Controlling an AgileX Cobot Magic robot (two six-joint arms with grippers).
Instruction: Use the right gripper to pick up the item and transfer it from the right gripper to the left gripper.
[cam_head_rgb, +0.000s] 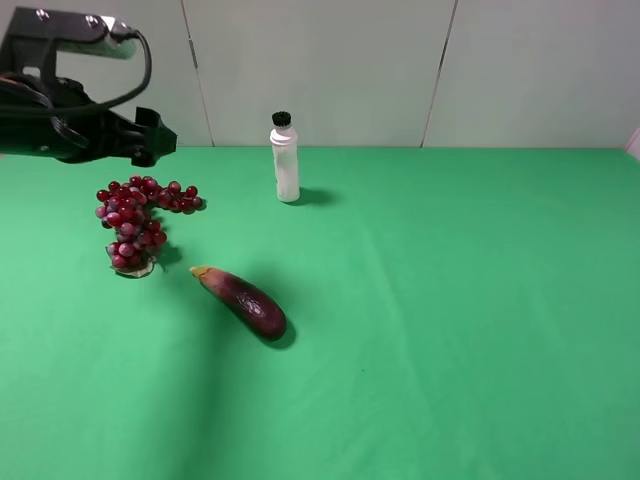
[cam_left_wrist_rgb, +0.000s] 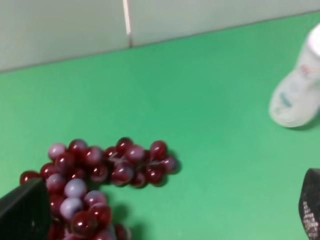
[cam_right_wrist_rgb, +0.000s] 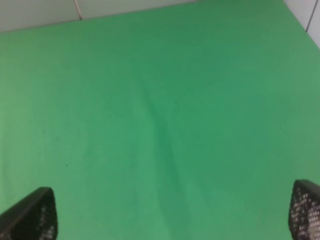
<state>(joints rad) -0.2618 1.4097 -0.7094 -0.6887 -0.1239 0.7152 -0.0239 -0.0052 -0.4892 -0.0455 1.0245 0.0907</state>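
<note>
Now, left gripper (cam_head_rgb: 160, 135): it is hovering up at the far left of the high view, above the cloth and just behind the grapes, carrying nothing; in its wrist view the two dark fingertips (cam_left_wrist_rgb: 25, 215) are showing at opposite edges of the picture, so the jaws are standing wide apart.
Grapes (cam_head_rgb: 135, 220): the bunch is lying on the green cloth (cam_head_rgb: 450, 300) at the left, dark red berries with some paler purple ones, one arm of the bunch running toward the bottle and the rest trailing toward the near edge; nothing is touching it.
Grapes from the left wrist (cam_left_wrist_rgb: 100, 172): they are sitting low in that picture, partly between the spread fingertips, with one fingertip overlapping the bunch's edge in the picture; contact I cannot tell.
Eggplant (cam_head_rgb: 243, 300): it is lying slantwise near the grapes, a little nearer the camera, stem end toward the bunch, clear of it.
Bottle (cam_head_rgb: 285, 160): white with a black cap, it is standing upright at the back of the cloth, by the wall, apart from the grapes.
Right gripper (cam_right_wrist_rgb: 172, 215): it is not showing in the high view; its wrist camera is looking down on bare green cloth, a mesh-textured fingertip (cam_right_wrist_rgb: 35, 215) at each lower corner, jaws spread wide and gripping nothing.
</note>
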